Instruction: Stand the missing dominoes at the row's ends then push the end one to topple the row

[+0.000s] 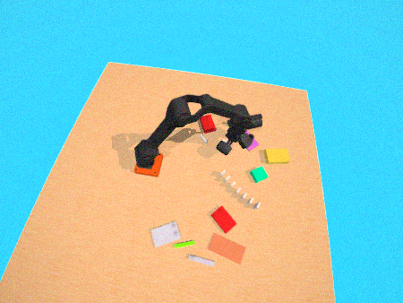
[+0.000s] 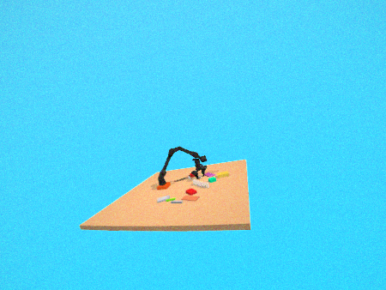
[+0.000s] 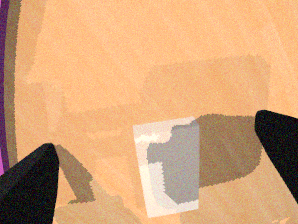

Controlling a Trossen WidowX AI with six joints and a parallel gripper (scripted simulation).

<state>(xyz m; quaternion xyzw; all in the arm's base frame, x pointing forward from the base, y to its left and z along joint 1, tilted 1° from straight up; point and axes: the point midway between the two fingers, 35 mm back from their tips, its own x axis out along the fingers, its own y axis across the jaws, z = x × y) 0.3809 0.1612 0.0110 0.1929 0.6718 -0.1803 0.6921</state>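
White domino [image 3: 181, 167] sits between the gripper's [image 1: 235, 144] [image 2: 200, 174] [image 3: 155, 129] spread, empty fingers, likely for pickup; the standing row [image 1: 238, 190] [image 2: 201, 184] waits nearer, well apart (wisely).

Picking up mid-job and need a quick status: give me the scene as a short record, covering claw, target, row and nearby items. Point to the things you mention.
claw: open, above the table, holding nothing [image 1: 235, 145] [image 3: 156, 131]
below claw: a white domino [image 3: 175, 175], between the open fingers in the wrist view, partly shaded
standing row: seven white dominoes [image 1: 238, 190] [image 2: 201, 184], upright, slightly curved line
other loose piece: a small white piece [image 1: 203, 138], near the red block by the arm
beside row: green block [image 1: 259, 174] [image 2: 212, 179]
beyond green block: yellow block [image 1: 277, 156] [image 2: 222, 174]
row toppled: no
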